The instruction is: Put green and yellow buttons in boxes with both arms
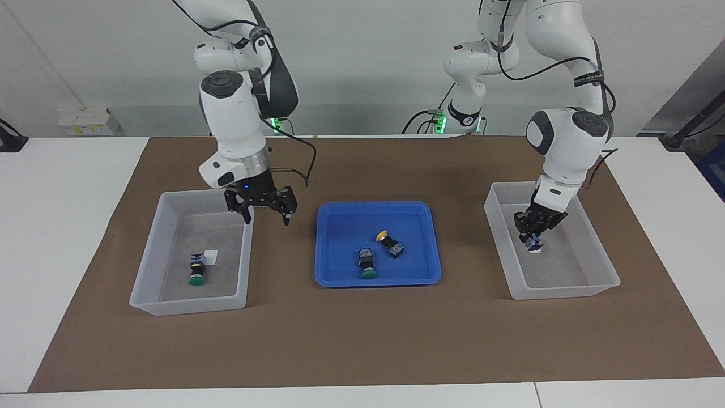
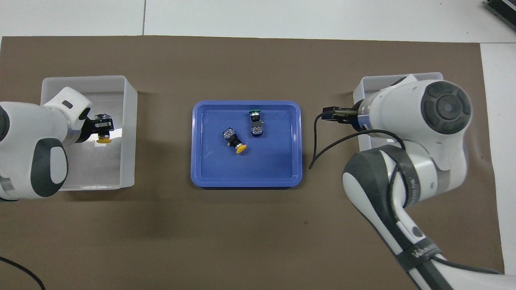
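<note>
While the left arm is down inside its box (image 1: 595,249), the biggest thing I have to mind is that box's wall, because the left gripper (image 1: 533,238) sits low between the walls with its fingers clamped on a yellow button (image 2: 104,139), and the button's bluish end looks to be at or just above the floor beside the white sticker. If I let go too high, the button could bounce or roll; if I pull away sideways before lifting, the fingers could catch the wall toward the tray and drag the box over the brown mat (image 1: 362,340). Straight up is the open way out.

The right gripper (image 1: 266,211) is raised with its fingers spread wide and nothing in them, over the edge of its own box (image 1: 147,272) on the side toward the blue tray (image 1: 334,277). The green button (image 1: 196,271) it serves lies flat in that box, below the gripper and toward the table's front edge, next to a sticker.

Between this gripper and the tray is bare mat, so the crossing is free. The risk comes at the tray: the remaining green button (image 1: 367,264) and yellow button (image 1: 391,242) lie just beside each other, so I judge wide fingers coming down on one could knock the other, or clip the tray's raised rim.
</note>
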Controlling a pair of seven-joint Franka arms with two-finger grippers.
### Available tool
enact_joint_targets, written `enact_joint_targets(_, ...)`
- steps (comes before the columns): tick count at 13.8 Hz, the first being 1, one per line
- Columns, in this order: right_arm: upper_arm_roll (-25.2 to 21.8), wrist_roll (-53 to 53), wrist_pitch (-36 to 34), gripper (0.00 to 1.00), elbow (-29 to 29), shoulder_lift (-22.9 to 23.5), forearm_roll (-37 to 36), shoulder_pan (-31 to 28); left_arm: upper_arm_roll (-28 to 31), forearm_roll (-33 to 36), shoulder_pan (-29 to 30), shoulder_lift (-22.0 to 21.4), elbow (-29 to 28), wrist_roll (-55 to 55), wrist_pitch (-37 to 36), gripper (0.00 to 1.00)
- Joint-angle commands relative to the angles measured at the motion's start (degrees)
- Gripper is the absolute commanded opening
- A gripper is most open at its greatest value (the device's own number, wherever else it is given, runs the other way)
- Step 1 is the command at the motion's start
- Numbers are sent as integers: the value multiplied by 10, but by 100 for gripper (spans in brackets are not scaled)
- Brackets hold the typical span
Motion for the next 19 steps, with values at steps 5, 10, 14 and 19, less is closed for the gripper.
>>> enact_joint_targets(5, 0, 45, 102, 100, 12, 78, -8, 73, -5, 2, 5, 1, -12, 8, 16, 51)
enact_joint_targets(10, 0, 48, 215, 100, 3, 127, -11, 93, -4, 2, 0, 1, 7, 8, -4, 89)
enact_joint_targets(14, -1, 49, 261, 100, 13, 165, -14, 108, -6, 2, -24, -7, 104, -41, -170, 87)
enact_joint_targets(19, -3, 48, 268, 100, 32, 207, -83, 130, -9, 2, -114, -8, 120, -263, -199, 85)
